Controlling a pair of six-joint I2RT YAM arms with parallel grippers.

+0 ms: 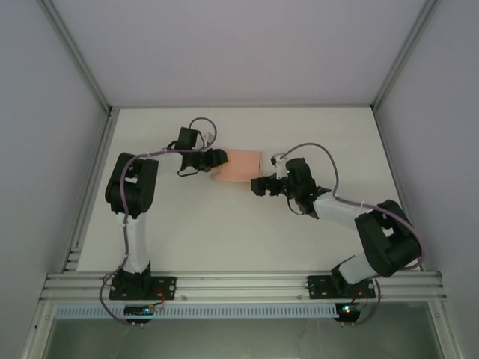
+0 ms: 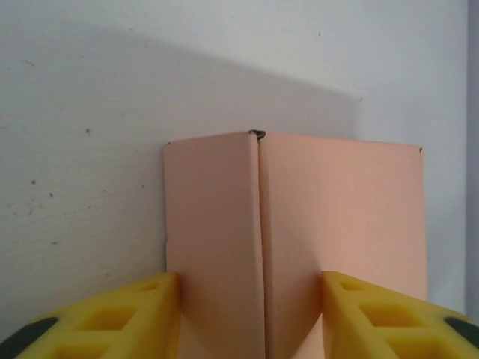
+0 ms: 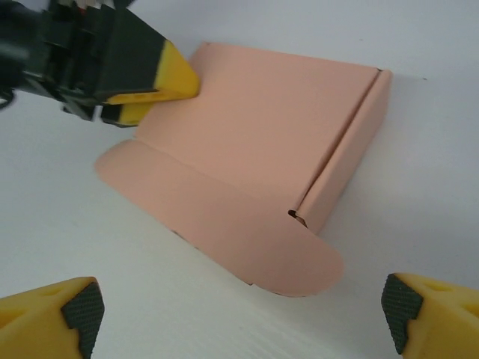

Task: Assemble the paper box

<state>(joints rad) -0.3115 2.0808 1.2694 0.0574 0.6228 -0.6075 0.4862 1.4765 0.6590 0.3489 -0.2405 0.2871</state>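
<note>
Seen from above, the box [image 1: 238, 164] is lying on the white tabletop [image 1: 187, 224], toward the far middle, between the two hands. The left hand [image 1: 219, 157] is meeting its left edge. The right hand [image 1: 258, 185] is sitting just beside its near right corner.

In the left wrist view, the left hand [image 2: 251, 314] is straddling a folded edge of the box [image 2: 337, 209], with a yellow finger [image 2: 135, 314] on either side. It is standing partly closed, and I cannot tell whether it is pinching the card.

In the right wrist view, the right hand [image 3: 243, 314] is standing wide and touching nothing. The box [image 3: 277, 127] is lying ahead of it, its rounded flap [image 3: 247, 239] reaching toward the camera. The left hand [image 3: 153, 90] is at the middle of the box's left edge.
</note>
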